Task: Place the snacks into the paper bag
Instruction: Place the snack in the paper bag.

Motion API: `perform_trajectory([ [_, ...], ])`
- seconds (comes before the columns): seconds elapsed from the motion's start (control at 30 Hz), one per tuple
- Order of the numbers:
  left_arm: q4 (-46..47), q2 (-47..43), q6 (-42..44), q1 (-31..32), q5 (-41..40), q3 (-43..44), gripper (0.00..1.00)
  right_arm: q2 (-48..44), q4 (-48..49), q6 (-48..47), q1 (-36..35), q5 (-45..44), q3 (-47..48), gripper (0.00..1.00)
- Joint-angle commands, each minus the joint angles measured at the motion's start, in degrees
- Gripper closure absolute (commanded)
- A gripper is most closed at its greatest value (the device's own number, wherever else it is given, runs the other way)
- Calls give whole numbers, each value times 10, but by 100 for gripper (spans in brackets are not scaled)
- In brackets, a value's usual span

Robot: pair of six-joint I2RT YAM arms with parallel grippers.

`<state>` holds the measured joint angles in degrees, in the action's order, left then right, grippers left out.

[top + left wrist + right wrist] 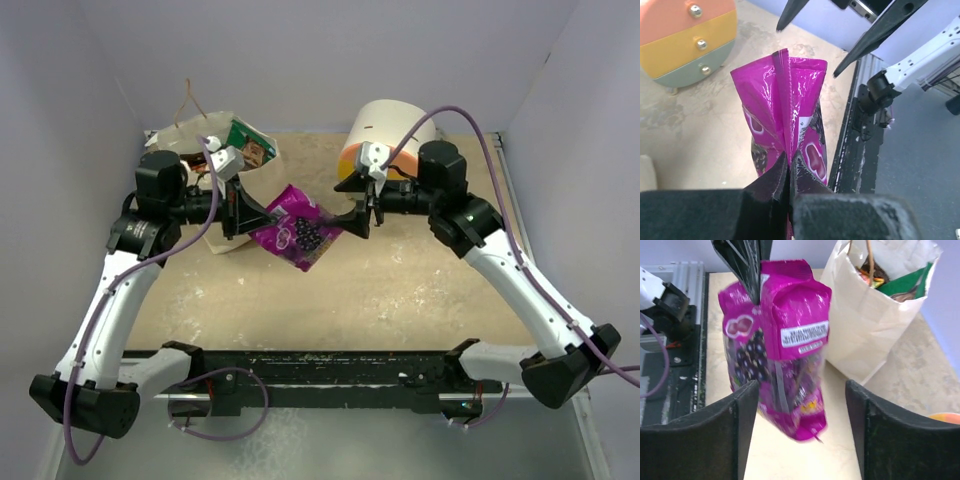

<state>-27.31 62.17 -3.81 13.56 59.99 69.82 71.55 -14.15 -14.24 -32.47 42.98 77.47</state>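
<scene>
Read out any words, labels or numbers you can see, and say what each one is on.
Nothing is legible.
On the glossy purple snack packet, a white label: lines too blurred to read.
On the green-white packet in the cream paper bag: print too small to read.

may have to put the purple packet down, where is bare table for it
Bare: tabletop between the purple packet and black front rail; also the back strip between paper bag and drawer unit. Crowded: the middle, where left end effector and right end effector flank the packet.
</scene>
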Motion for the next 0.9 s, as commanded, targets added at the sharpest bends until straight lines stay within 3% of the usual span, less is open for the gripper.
perform_trajectory([
  [0.0, -39, -48, 77, -34, -17, 75, 100, -47, 11, -24, 21, -8, -10, 23],
  [0.1, -90, -69, 115, -69, -38, 113, 100, -65, -7, -46, 33, -11, -25, 19],
  [0.37, -215, -90, 204, -134, -139, 261, 100, -91, -47, -102, 68, -34, -92, 19],
  [0.87, -284, 29, 279, -187, -287, 587, 100, -176, 20, -89, 121, -42, -231, 19],
])
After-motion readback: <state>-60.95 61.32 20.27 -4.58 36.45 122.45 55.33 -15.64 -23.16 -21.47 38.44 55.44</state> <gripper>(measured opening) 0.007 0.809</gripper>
